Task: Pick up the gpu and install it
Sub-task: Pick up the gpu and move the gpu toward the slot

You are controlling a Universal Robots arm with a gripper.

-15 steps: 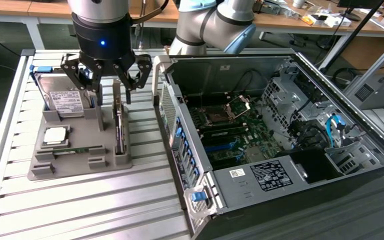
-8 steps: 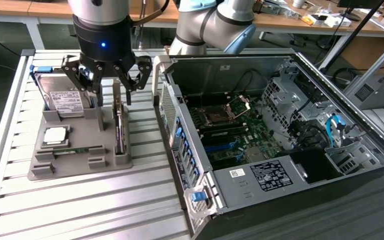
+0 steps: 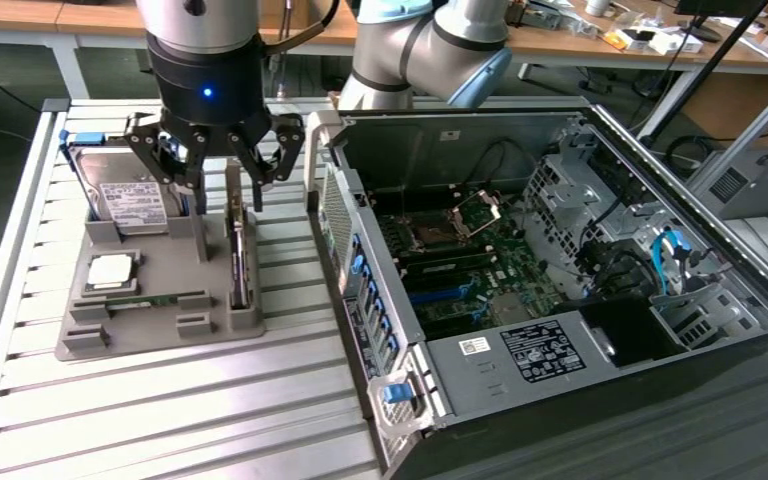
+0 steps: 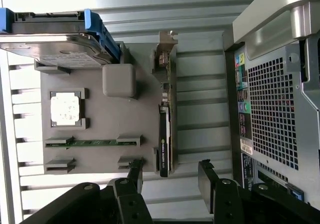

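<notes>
The gpu [image 3: 239, 255] is a thin black card standing on its edge in a slot of the grey holder tray [image 3: 157, 335]. In the wrist view the gpu [image 4: 165, 119] appears edge-on, its silver bracket at one end. My gripper [image 3: 221, 185] hangs open above the gpu's nearer half, one finger on either side of the card's line. In the wrist view my gripper [image 4: 171, 176] has its dark fingers [image 4: 135, 174] spread apart, straddling the card's end without touching it. Nothing is held.
On the same holder lie a silver hard drive [image 3: 124, 195] with blue rails, a square processor [image 3: 111, 268] and a green memory stick [image 3: 144, 300]. The open computer case [image 3: 558, 270] stands close on the exterior view's right, motherboard exposed. The slatted metal table [image 3: 157, 420] carries everything.
</notes>
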